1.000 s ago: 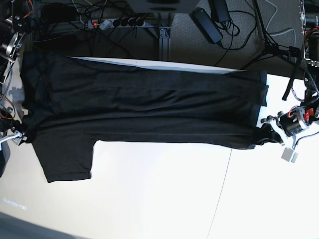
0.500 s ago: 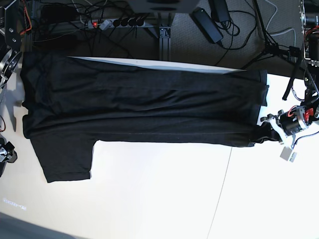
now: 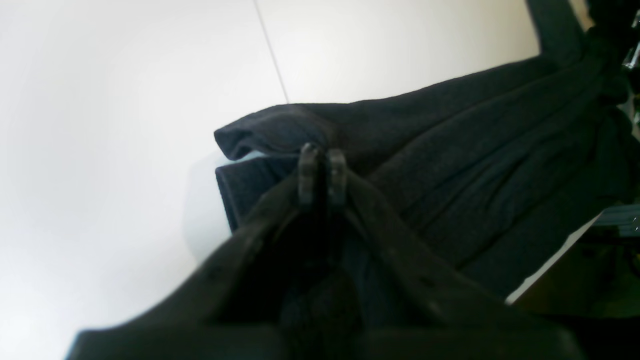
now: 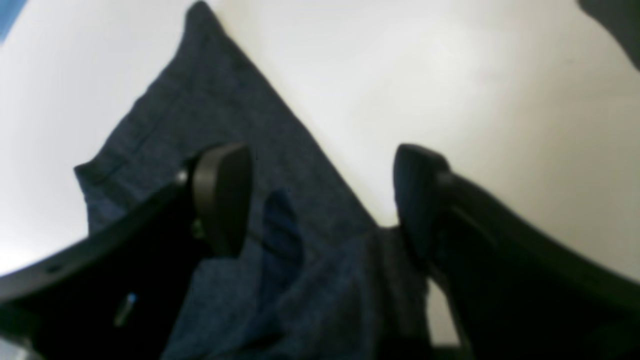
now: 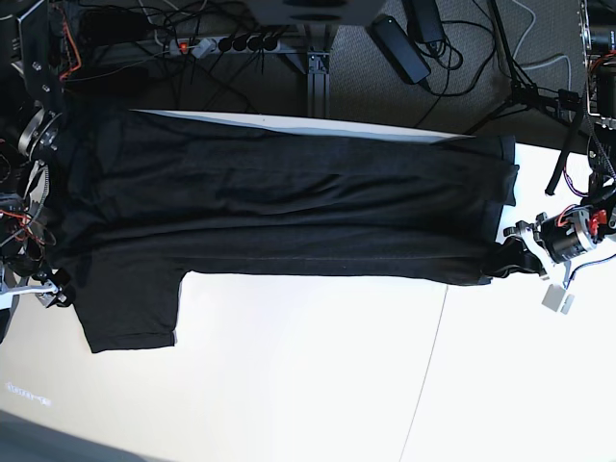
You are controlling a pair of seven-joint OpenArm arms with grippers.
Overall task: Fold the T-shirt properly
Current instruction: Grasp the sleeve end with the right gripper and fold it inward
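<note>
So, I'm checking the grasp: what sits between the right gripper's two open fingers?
In the right wrist view, dark charcoal T-shirt fabric and bare white table lie between the right gripper's fingers.

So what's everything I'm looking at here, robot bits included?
T-shirt: one, dark charcoal-black, stretched lengthwise across the far part of the table, one sleeve hanging toward the near side at the base view's left.
Table: one, white, with a thin seam line running across its top.
Power strip: one, pale with dark sockets, on the floor behind the table.
Cables and black adapters: several, black, on the grey floor behind the table.
Left gripper: one, black, at the shirt's end on the base view's right, jaws shut on the fabric edge.
Right gripper: one, black, over the sleeve end at the base view's left, jaws wide open, holding nothing.
</note>
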